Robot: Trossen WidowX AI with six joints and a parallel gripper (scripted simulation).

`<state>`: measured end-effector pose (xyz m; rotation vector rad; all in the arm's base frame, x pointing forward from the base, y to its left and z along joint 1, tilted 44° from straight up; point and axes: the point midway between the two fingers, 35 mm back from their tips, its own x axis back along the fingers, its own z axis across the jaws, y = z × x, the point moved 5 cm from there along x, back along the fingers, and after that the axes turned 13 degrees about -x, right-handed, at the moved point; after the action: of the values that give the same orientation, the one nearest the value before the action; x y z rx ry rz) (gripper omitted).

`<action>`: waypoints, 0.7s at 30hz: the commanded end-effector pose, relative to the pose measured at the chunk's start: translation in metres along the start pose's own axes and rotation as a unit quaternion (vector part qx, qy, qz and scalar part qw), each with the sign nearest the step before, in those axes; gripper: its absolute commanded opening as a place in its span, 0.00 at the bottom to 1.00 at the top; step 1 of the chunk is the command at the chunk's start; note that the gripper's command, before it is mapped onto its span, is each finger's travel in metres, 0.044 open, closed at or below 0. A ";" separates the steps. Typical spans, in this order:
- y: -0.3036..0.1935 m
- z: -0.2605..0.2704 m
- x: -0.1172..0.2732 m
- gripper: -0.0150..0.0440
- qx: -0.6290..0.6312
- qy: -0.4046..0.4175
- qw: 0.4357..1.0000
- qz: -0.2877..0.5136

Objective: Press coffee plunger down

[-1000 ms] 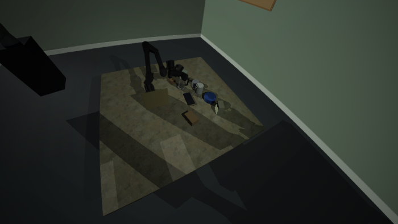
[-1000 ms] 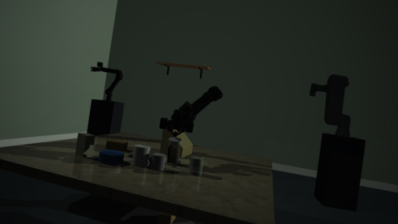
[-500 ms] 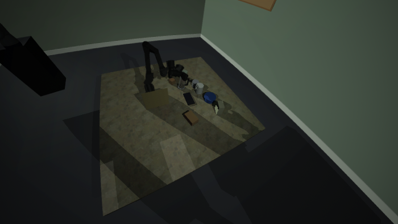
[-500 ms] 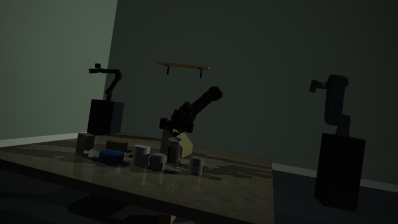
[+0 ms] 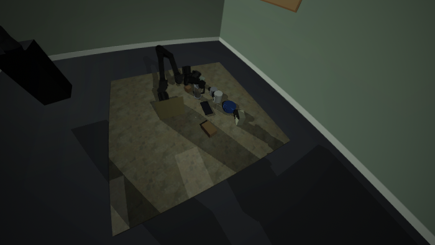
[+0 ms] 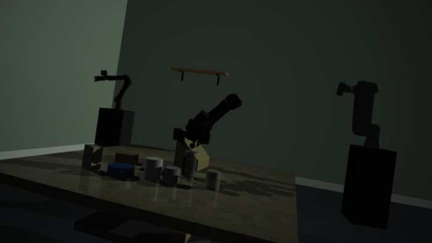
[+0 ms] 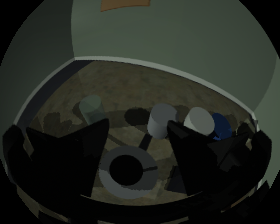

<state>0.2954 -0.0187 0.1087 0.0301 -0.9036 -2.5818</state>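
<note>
The coffee press (image 5: 197,92) (image 6: 189,167) stands upright on the table (image 5: 144,152) (image 6: 254,208), a glass body with dark contents. Its round black plunger knob (image 6: 192,145) (image 7: 126,170) sits a short way above the lid (image 7: 128,191), with a short piece of rod showing in the exterior view. My gripper (image 6: 192,141) (image 7: 138,124) is open, pointing down over the press. In the wrist view its two dark fingers stand apart on either side of the knob, with gaps between. Whether a fingertip touches the knob is too dark to tell.
A grey mug (image 6: 171,175) (image 7: 161,120) and a white mug (image 5: 218,96) (image 6: 153,168) stand beside the press; a green cup (image 6: 212,180) (image 7: 92,111) stands on its other side. Further off are a blue bowl (image 5: 229,106), a dark slab (image 5: 206,107), a brown box (image 5: 209,129) and a yellowish sloped block (image 5: 170,107).
</note>
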 end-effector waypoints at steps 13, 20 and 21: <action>0.023 0.005 0.024 1.00 0.000 -0.005 1.000 0.006; 0.046 0.020 0.069 1.00 -0.003 -0.003 1.000 0.009; 0.046 0.020 0.071 1.00 -0.003 -0.003 1.000 0.009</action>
<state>0.2516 -0.0634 0.1525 0.0013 -0.8901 -2.5753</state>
